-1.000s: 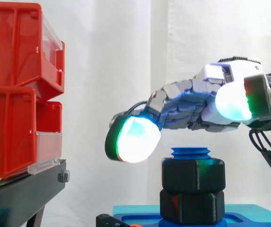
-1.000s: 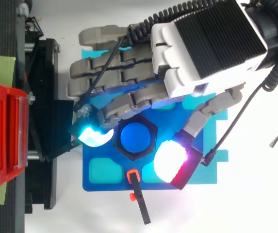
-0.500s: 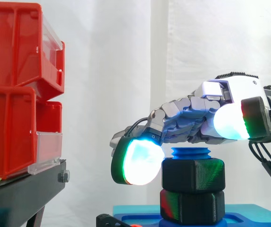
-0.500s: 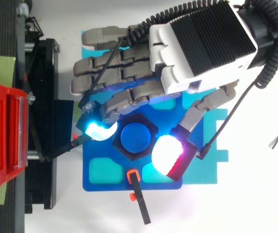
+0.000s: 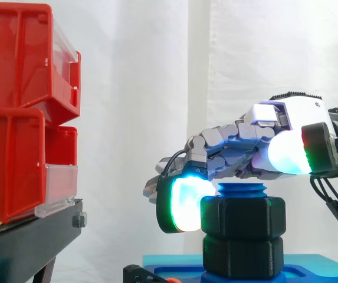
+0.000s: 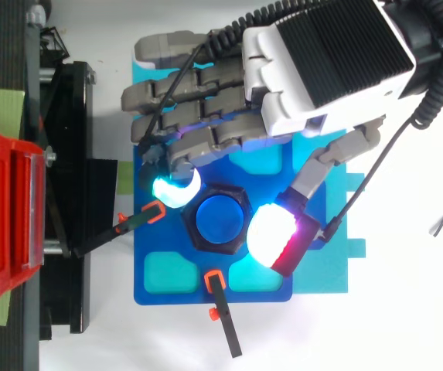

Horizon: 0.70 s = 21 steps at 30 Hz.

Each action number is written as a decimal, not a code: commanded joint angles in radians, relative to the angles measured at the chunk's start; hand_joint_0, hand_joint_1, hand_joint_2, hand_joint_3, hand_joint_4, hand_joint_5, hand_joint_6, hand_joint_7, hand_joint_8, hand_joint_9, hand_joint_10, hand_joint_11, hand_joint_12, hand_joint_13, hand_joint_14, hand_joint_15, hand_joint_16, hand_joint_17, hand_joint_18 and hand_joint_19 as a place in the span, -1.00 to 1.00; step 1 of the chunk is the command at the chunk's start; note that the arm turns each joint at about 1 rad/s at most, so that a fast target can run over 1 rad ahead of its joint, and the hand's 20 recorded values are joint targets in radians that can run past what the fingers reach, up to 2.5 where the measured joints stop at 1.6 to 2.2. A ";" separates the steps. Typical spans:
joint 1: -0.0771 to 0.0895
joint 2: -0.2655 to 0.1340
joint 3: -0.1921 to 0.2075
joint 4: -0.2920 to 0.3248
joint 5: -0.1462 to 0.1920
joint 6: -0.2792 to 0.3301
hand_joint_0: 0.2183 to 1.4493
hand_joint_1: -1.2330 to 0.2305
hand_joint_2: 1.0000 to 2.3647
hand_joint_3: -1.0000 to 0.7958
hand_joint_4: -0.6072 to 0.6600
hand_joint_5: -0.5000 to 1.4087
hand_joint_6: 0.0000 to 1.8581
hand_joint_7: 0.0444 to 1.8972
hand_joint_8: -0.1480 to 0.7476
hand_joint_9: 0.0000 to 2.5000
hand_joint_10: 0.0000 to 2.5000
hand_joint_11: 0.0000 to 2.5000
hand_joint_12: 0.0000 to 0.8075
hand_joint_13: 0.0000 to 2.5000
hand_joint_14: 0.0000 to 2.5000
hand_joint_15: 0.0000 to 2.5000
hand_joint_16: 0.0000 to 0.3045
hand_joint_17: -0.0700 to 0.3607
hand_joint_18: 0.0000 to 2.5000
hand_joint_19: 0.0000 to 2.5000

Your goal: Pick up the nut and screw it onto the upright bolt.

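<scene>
Although the black nut (image 5: pixel 242 217) is already threaded on the blue upright bolt (image 6: pixel 217 220), directly above a second black hex piece (image 5: pixel 242 256) on the blue fixture plate (image 6: pixel 159 290), the robot hand (image 6: pixel 329 69) has no firm hold on it and is spread, half-curled, around the nut. From above, one cyan fingertip (image 6: pixel 173 189) touches the nut at 10 o'clock. The thumb pad (image 6: pixel 271 236) lies at 4 o'clock, yet the side view puts it higher than the nut's top. If the robot hand closes from here, I judge the thumb could skid over the top edge. A one-sided push might then cock the nut and jam the thread.
</scene>
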 commanded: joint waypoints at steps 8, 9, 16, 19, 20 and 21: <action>-0.023 0.000 0.000 0.001 -0.021 0.000 -0.56 0.31 -1.00 -0.44 0.18 -0.44 -0.46 0.54 -0.12 -0.32 -1.00 -1.00 -0.17 -0.72 -1.00 -1.00 -0.76 -0.30 -1.00 -1.00; -0.024 0.002 0.000 -0.001 -0.023 0.000 -0.56 0.31 -1.00 -0.44 0.17 -0.44 -0.46 0.56 -0.13 -0.31 -1.00 -1.00 -0.18 -0.72 -1.00 -1.00 -0.76 -0.30 -1.00 -1.00; -0.036 0.000 0.005 -0.001 -0.030 -0.006 -0.56 0.30 -1.00 -0.44 0.13 -0.42 -0.45 0.55 -0.14 -0.20 -1.00 -1.00 -0.22 -0.64 -1.00 -1.00 -0.80 -0.36 -1.00 -1.00; -0.041 0.000 0.014 -0.002 -0.038 -0.006 -0.56 0.28 -1.00 -0.44 0.10 -0.41 -0.44 0.54 -0.15 -0.12 -1.00 -1.00 -0.25 -0.59 -1.00 -1.00 -0.82 -0.38 -0.95 -1.00; -0.041 0.000 0.014 -0.002 -0.038 -0.006 -0.55 0.28 -1.00 -0.44 0.08 -0.40 -0.44 0.55 -0.17 -0.09 -1.00 -1.00 -0.27 -0.56 -1.00 -1.00 -0.82 -0.40 -0.90 -1.00; -0.043 0.002 0.020 -0.007 -0.041 -0.006 -0.55 0.28 -1.00 -0.44 0.09 -0.39 -0.44 0.53 -0.18 -0.03 -1.00 -1.00 -0.30 -0.52 -1.00 -1.00 -0.84 -0.41 -0.85 -1.00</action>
